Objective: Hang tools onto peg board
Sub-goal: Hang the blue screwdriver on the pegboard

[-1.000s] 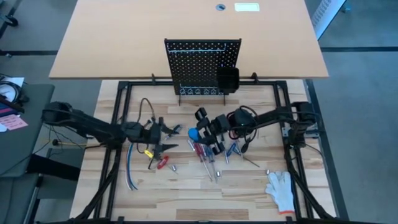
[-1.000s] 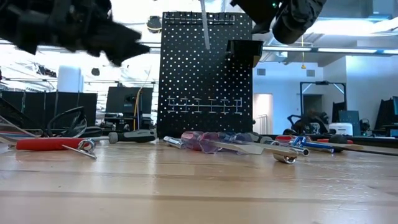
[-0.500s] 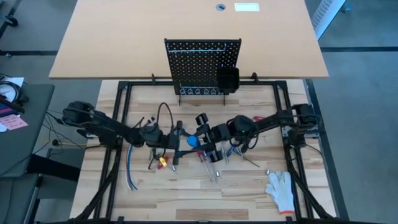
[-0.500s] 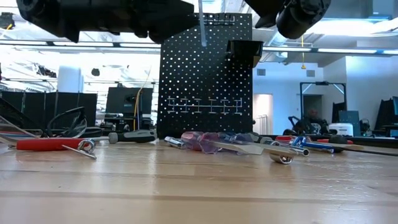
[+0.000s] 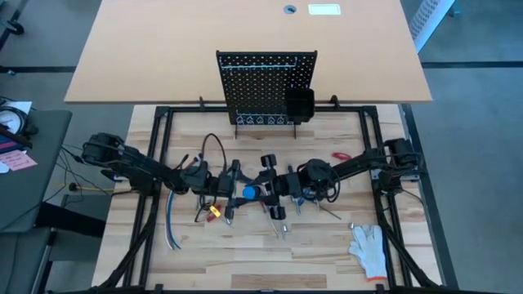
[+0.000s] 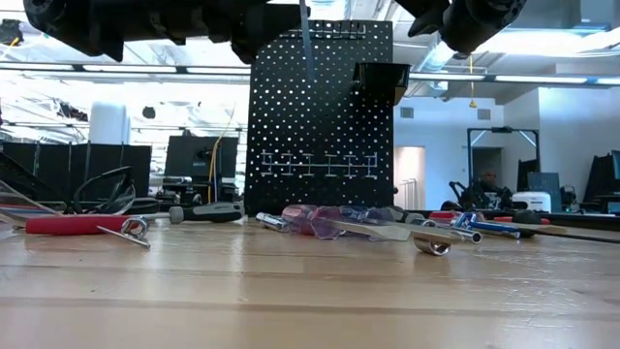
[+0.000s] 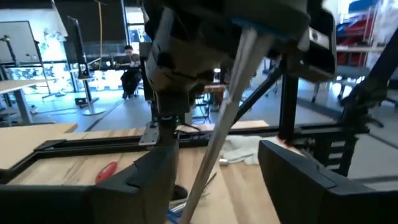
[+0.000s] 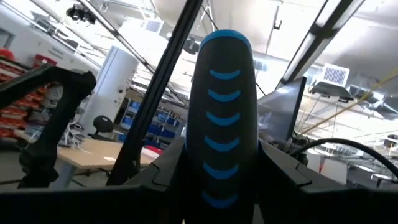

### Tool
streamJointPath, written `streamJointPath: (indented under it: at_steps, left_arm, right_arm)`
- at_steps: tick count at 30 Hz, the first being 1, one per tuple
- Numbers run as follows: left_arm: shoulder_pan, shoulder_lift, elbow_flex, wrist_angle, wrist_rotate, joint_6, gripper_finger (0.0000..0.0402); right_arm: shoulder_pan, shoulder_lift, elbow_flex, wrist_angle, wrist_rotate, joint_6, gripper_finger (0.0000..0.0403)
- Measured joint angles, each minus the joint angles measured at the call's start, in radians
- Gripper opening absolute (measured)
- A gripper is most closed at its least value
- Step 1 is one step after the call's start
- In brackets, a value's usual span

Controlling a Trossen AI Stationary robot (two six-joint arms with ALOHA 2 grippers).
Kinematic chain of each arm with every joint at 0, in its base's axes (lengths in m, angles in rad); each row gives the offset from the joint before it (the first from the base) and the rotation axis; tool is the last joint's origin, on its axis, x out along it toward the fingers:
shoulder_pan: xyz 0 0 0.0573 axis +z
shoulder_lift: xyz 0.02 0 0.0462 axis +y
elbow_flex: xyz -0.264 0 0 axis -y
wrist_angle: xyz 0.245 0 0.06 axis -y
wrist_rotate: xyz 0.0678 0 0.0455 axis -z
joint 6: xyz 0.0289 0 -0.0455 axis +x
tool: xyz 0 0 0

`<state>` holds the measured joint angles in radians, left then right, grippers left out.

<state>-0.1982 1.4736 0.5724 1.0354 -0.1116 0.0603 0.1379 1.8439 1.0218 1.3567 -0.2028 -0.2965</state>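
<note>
A screwdriver with a black handle and blue end [image 5: 247, 193] hangs above the table's middle, handle up, with my right gripper [image 5: 265, 189] shut on it. Its metal shaft [image 7: 217, 143] slants down between the open fingers of my left gripper [image 7: 217, 180], which stand on either side of it without touching. In the low view the shaft [image 6: 306, 44] shows in front of the peg board [image 6: 322, 116], which stands upright at the table's far middle [image 5: 265, 88]. More tools [image 5: 278, 216] lie on the wood below both grippers. My right gripper pinches the screwdriver's handle [image 8: 224, 124] between its two fingers [image 8: 155, 177], below the blue end. The fingers come about level from the table's right and lie across the handle. The screwdriver is lifted clear of the table, roughly upright, shaft pointing down.
Red-handled tools [image 5: 214, 212] lie left of the middle, another red tool [image 5: 341, 156] to the right. A white glove [image 5: 369, 249] sits at the near right, cables [image 5: 169, 220] at the near left. A small black bin [image 5: 299, 103] hangs on the board.
My left gripper has gone toward the table's right, up to the screwdriver's shaft. My right gripper has rolled its wrist and carried the screwdriver a little toward the table's near edge, still clear of the table.
</note>
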Motion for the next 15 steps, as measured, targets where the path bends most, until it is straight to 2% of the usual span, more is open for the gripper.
streamJointPath:
  at_steps: [8, 15]
  left_arm:
    - [0.018, 0.000, 0.000, 0.018, -0.001, -0.067, 0.0106]
    - [0.019, 0.000, 0.000, -0.006, 0.020, 0.000, 0.0045]
  right_arm:
    - [0.009, 0.000, 0.000, -0.003, 0.003, -0.045, 0.0143]
    - [0.017, 0.000, 0.000, -0.006, 0.010, -0.042, 0.0143]
